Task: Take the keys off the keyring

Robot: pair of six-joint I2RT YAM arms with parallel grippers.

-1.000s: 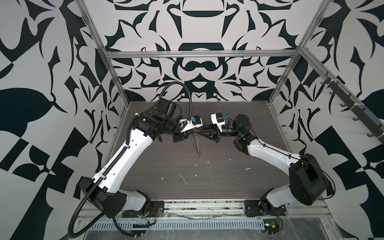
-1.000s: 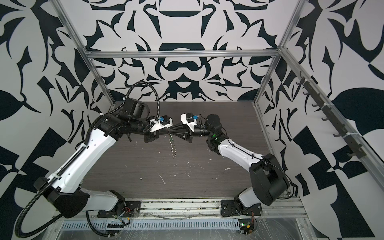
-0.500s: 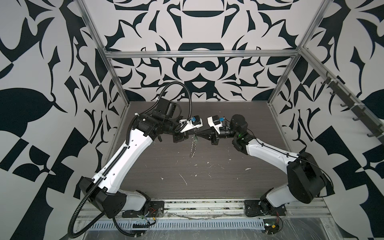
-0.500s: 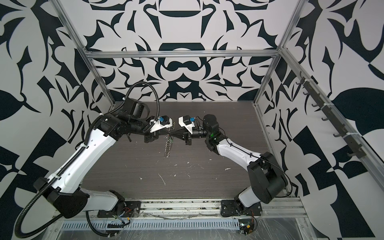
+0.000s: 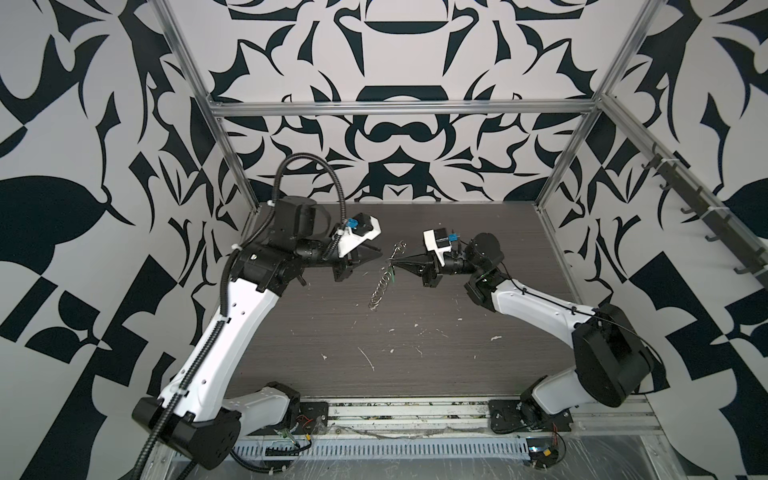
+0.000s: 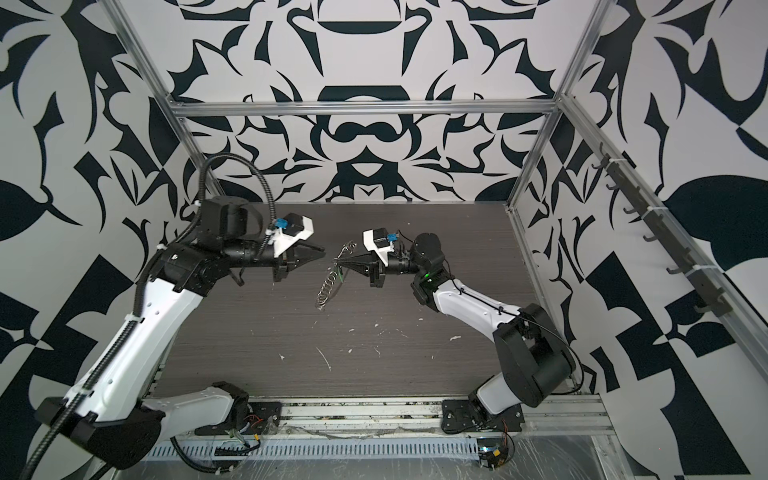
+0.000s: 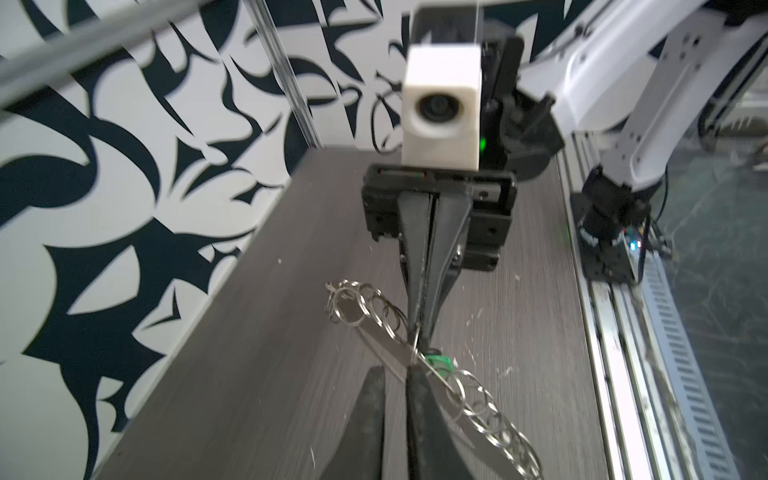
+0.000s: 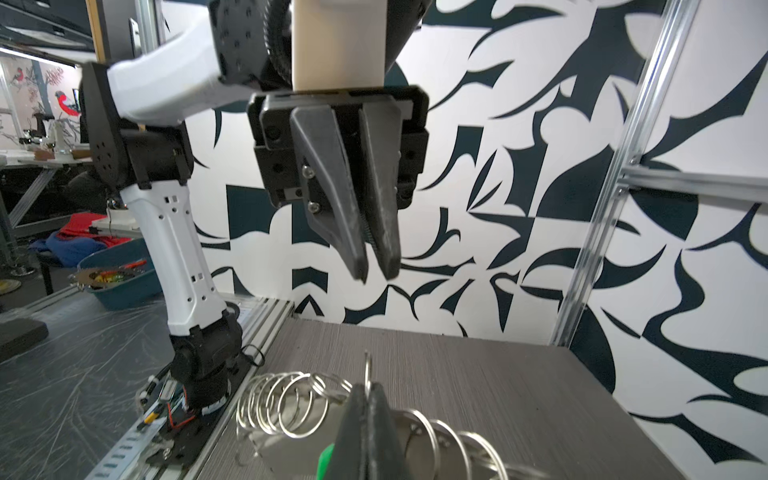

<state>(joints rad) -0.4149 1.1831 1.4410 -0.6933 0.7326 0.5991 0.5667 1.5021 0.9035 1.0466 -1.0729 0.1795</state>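
Left gripper (image 5: 379,254) has released the keyring (image 5: 380,286) and drawn back toward 9 o'clock; right gripper (image 5: 393,261) has clamped it.

White shells, black joints both sides; ribbed black hose (image 5: 309,156) on the left arm (image 5: 235,330), green light (image 6: 424,274) on the right arm (image 5: 536,303).

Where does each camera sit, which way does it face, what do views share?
Top views: overhead at the front, looking down on the dark wood-grain table; left arm and right arm show.
Left wrist: on the left arm, looking past its left end effector at the right end effector.
Right wrist: on the right arm, looking past its own fingertips at the left end effector.
Shared: all show the keyring strung with silver split rings, pinched by the right end effector; both wrist views show the bright green plastic tag.
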